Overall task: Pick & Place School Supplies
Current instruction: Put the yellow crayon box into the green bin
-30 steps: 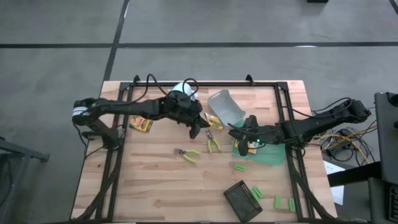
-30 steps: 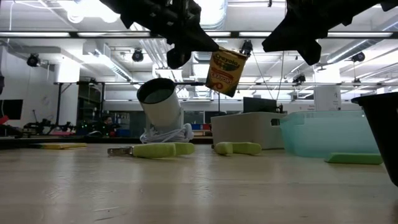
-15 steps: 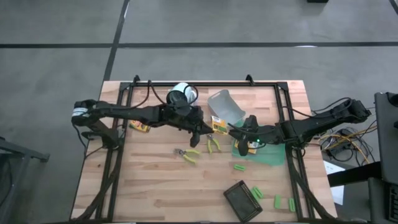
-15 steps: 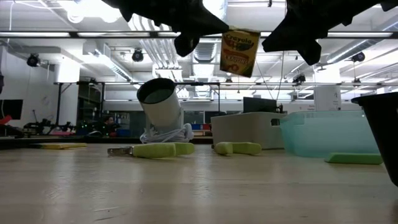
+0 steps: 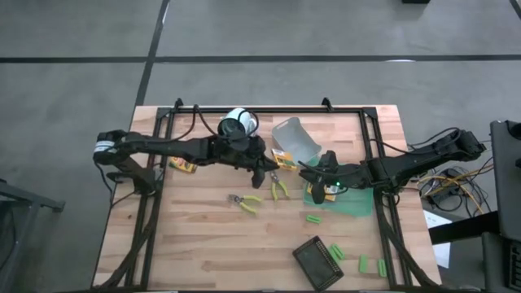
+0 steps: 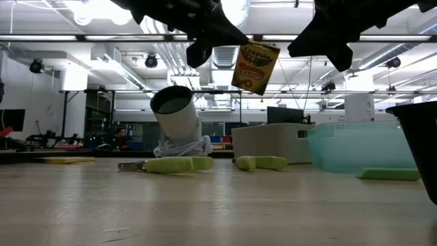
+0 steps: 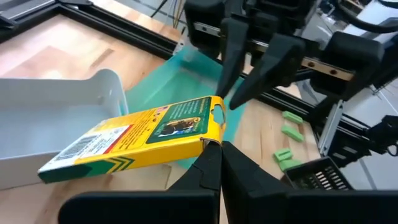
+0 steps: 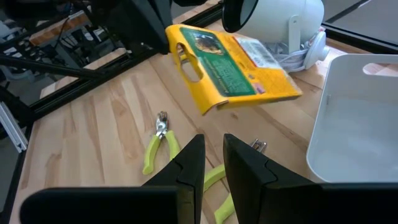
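My left gripper (image 5: 266,168) is shut on a yellow crayon pack (image 7: 143,134), held in the air beside the grey bin (image 5: 297,140). My right gripper (image 8: 212,146) hovers close by over the green bin (image 5: 352,205), its fingers a narrow gap apart with nothing between them. A second yellow pack (image 5: 186,163) lies flat at the table's left. Two yellow-handled tools (image 5: 247,203) (image 5: 279,190) lie on the wood near the middle. Green blocks (image 5: 313,218) (image 5: 363,264) lie toward the near right. My left gripper pinches the pack between its two fingers at a corner of the hang-hole end (image 7: 210,138). The fingers come nearly level from the table's left. The pack (image 6: 254,67) is lifted clear of the table and the bins and sits tilted, its free end pointing away from the gripper.
A white cylinder with a cord (image 5: 238,124) lies at the far side. A dark rectangular tray (image 5: 313,260) sits near the front edge with a green block (image 5: 335,252) at its side. A black frame (image 5: 244,110) runs round the tabletop.
My left gripper has shifted only slightly with the pack and is still moving slowly. The pack has swung in the hold: tilted, then upright, now tilted again. It stays clear of the table.
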Controlling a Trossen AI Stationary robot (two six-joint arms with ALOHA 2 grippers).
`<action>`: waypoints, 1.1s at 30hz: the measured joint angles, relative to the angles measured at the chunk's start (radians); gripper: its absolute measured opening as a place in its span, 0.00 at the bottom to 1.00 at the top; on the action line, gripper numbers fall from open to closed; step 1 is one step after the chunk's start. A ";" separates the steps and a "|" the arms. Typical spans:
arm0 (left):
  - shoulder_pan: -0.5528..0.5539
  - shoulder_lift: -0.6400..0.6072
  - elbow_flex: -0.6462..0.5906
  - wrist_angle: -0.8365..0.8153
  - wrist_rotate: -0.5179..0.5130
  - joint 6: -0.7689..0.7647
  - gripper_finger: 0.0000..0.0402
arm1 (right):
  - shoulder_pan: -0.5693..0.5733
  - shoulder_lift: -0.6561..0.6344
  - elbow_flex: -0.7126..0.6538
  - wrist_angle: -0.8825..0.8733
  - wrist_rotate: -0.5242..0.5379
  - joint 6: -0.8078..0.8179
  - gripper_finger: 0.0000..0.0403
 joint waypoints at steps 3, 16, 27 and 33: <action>0.000 -0.019 0.005 -0.013 0.004 0.000 0.00 | 0.000 0.000 0.000 0.000 0.000 0.000 0.14; 0.002 -0.086 0.005 -0.007 0.011 -0.050 0.00 | 0.000 0.000 0.000 0.000 0.000 0.000 0.14; 0.004 -0.087 0.006 0.018 0.001 -0.498 0.00 | 0.000 0.000 0.000 0.000 0.000 0.000 0.14; 0.003 -0.087 0.006 0.044 0.063 -0.627 0.00 | 0.000 0.000 0.000 0.000 0.000 0.000 0.14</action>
